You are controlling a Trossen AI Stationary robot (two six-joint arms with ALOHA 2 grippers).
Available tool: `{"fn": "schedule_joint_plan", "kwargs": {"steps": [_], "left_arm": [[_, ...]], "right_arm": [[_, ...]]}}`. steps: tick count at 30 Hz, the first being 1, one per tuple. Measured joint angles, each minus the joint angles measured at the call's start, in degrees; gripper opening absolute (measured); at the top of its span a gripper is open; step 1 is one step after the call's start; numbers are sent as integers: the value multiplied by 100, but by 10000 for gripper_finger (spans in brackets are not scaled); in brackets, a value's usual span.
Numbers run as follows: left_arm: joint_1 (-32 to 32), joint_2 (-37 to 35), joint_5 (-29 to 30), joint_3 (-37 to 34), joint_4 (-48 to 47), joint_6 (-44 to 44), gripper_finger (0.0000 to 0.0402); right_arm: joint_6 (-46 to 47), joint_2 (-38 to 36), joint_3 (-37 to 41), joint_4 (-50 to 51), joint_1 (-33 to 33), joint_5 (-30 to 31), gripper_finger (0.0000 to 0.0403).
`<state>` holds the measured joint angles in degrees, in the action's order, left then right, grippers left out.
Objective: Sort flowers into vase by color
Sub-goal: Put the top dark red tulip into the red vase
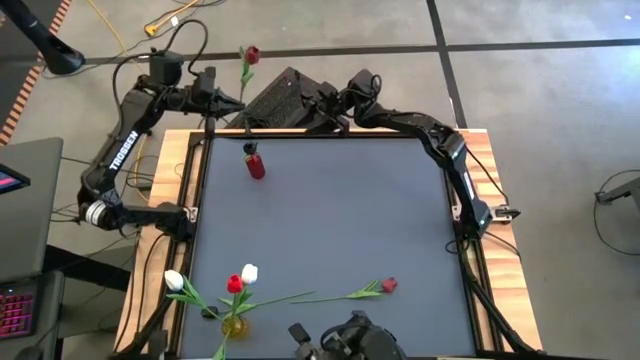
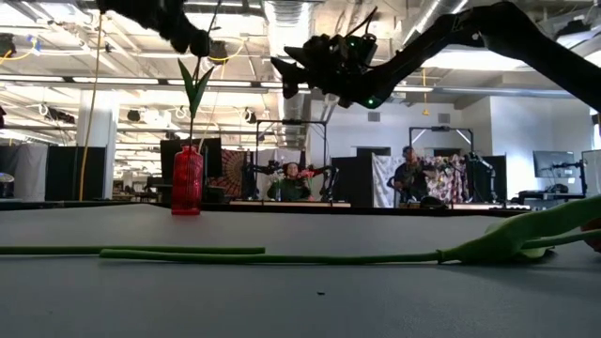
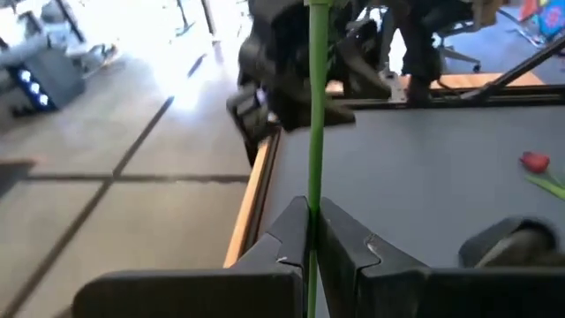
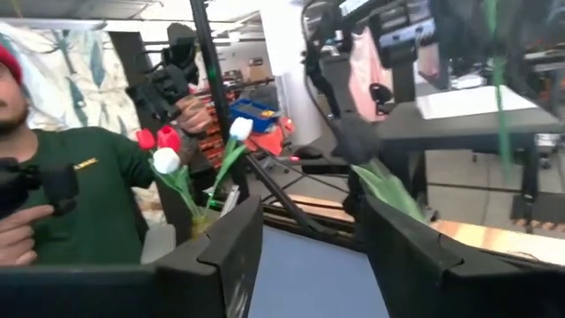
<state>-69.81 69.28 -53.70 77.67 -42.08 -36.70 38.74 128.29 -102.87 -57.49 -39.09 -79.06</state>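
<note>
My left gripper [image 1: 218,92] hovers over the table's far left corner, shut on a red tulip [image 1: 251,55]. The tulip's stem [image 2: 194,89] ends in the air, and the red vase [image 1: 256,166] stands near the far edge. A yellow vase [image 1: 235,325] at the near edge holds two white tulips [image 1: 249,272] and one red tulip [image 1: 234,284]. Another red tulip [image 1: 389,286] lies flat on the mat, its stem [image 2: 188,253] pointing toward the table's left. My right gripper [image 1: 322,100] hangs open and empty above the far edge. My left gripper pinches the red tulip's thin green stem [image 3: 312,208] between its two fingers, which lie across it. The stem stands roughly upright. The head and leaves are above the fingers, and the bare lower end hangs down in the air.
A black boxy object [image 1: 285,100] sits beyond the far edge by my right gripper. Wooden borders [image 1: 500,260] frame the dark mat. A dark device [image 1: 350,340] sits at the near edge. People are in the room beyond the table [image 4: 53,177]. The mat's middle [image 1: 340,210] is bare.
</note>
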Motion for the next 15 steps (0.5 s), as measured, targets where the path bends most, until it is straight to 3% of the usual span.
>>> {"fn": "schedule_joint_plan", "kwargs": {"steps": [7, 15], "left_arm": [[-193, 0, 38, -558, 674, 438, 0], [-193, -7, -336, -558, 434, 453, 0]], "right_arm": [[-18, 0, 0, 26, -153, -22, 214], [-106, 0, 2, 48, -79, -220, 214]]}}
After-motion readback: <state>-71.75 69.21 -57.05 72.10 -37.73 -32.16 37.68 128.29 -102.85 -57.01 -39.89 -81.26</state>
